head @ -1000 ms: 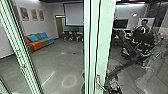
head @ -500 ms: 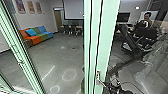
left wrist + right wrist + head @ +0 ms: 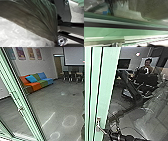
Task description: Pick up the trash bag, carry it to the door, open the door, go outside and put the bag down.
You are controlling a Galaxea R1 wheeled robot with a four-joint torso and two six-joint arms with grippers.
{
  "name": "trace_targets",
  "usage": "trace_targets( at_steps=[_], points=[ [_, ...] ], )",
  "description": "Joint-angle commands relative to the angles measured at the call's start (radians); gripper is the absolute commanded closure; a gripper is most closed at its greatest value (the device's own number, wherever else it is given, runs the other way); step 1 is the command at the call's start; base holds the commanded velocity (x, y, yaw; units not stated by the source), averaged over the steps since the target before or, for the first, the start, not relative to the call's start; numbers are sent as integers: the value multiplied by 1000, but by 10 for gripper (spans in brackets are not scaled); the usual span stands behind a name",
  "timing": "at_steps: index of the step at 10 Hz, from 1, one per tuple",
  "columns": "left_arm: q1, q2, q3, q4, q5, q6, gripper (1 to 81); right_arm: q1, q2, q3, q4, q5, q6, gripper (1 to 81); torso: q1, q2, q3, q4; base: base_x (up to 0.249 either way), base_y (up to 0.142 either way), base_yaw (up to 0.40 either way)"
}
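Trash bag (image 3: 37, 20) bunches at the left hand (image 3: 56, 42).

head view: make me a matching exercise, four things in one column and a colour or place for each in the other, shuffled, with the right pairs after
Things
1. sofa
2. person
3. projection screen
4. door handle

Colour or place
A. on the pale green frame
B. far to the right in the picture
C. orange, green and blue
D. high up, above the chairs

Right pairs: 1-C, 2-B, 3-D, 4-A
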Motion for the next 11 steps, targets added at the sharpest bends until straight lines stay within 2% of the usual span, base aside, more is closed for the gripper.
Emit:
trace_targets(
  at_steps=[1,6,7,11],
  points=[
    [-46,-12,5,-13,76,-2,811,-22,-49,-88,54,-188,-9,10,0,0,0,0,0,0,0],
    [-46,-12,7,-13,76,-3,811,32,-71,-168,84,-250,-9,10,1,0,-2,0,0,0,0],
    [-46,-12,5,-13,79,-3,811,48,-84,-175,88,-289,-9,10,1,0,-2,0,0,0,0],
    [-46,-9,7,-2,84,2,811,38,-74,-185,76,-293,-9,10,1,1,-2,0,0,0,0]
  ],
)
